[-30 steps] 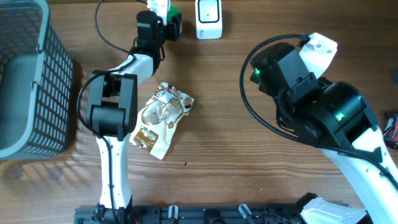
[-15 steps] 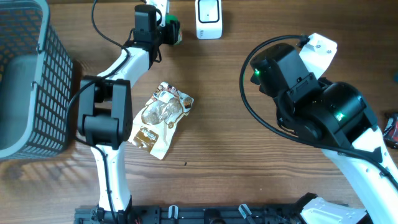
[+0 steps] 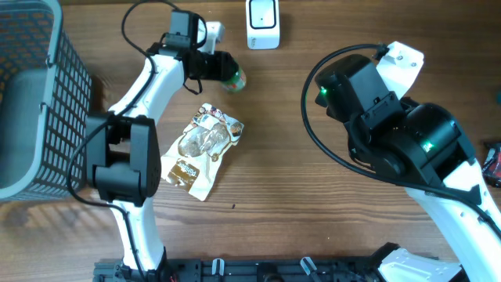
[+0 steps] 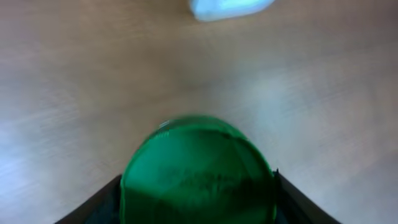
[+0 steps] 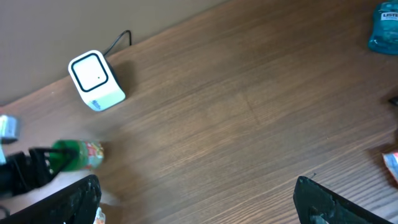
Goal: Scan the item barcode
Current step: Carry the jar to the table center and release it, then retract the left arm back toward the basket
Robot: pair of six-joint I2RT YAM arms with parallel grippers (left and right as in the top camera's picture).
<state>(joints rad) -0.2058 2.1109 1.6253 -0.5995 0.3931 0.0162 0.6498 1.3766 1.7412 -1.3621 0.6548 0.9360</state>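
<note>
A small green-capped container (image 3: 232, 77) with a red and white label hangs over the table, held in my left gripper (image 3: 219, 70) just left of and nearer than the white barcode scanner (image 3: 262, 23). In the left wrist view its green round end (image 4: 199, 168) fills the space between the dark fingers (image 4: 102, 202), with the scanner (image 4: 230, 6) a blur at the top. The right wrist view shows the scanner (image 5: 96, 79), the green container (image 5: 78, 154), and my right gripper (image 5: 199, 208) open with nothing in it over bare wood.
A gold snack bag (image 3: 205, 149) lies flat mid-left. A grey mesh basket (image 3: 31, 102) stands at the left edge. The bulky right arm (image 3: 399, 133) covers the right side. A blue bottle (image 5: 385, 28) and a red packet (image 3: 493, 164) sit far right.
My left arm has swung the green container away from the table's back edge, rightward and toward the front, holding it tilted. The right arm has stayed still.
</note>
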